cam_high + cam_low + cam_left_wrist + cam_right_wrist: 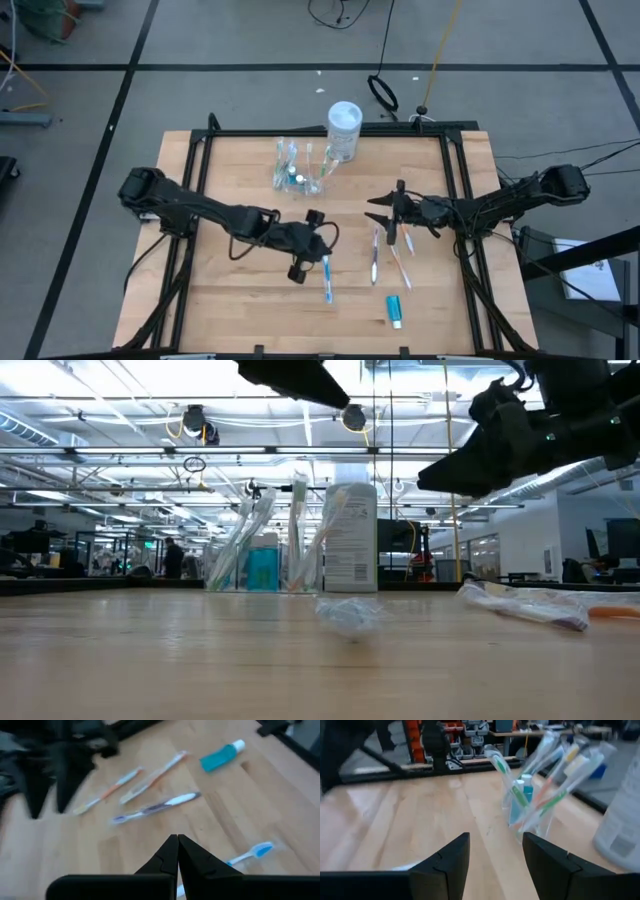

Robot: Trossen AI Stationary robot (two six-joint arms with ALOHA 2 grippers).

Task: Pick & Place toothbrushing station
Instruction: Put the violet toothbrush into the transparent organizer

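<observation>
Toothbrushing station: clear plastic holder standing upright at the far middle of the table, stocked with wrapped toothbrushes and a small blue tube; just beside it on its right stands a white lidded tub. Right gripper: raised above the table right of centre, fingers spread apart with nothing between them; the station lies to its far-left, and the right wrist view looks straight at it past the open fingers, so this arm is judged the better aligned for a reach. Left gripper: lower-middle of the table, its fingers closed together and empty as the left wrist view shows; the station lies straight beyond it toward the far edge, at about the same remove, but this tool faces away toward the loose items. Long axis: the station's footprint runs roughly left to right, its contents rising and leaning outward. Loose stock near the grippers: a blue-headed toothbrush just beside the left gripper, several wrapped toothbrushes under the right one, a teal toothpaste tube at the near edge. Hard to make out: the holder's walls and compartment divisions are nearly invisible against its contents; the count of brushes inside cannot be told; in the low view both arms are cut off at the top.
</observation>
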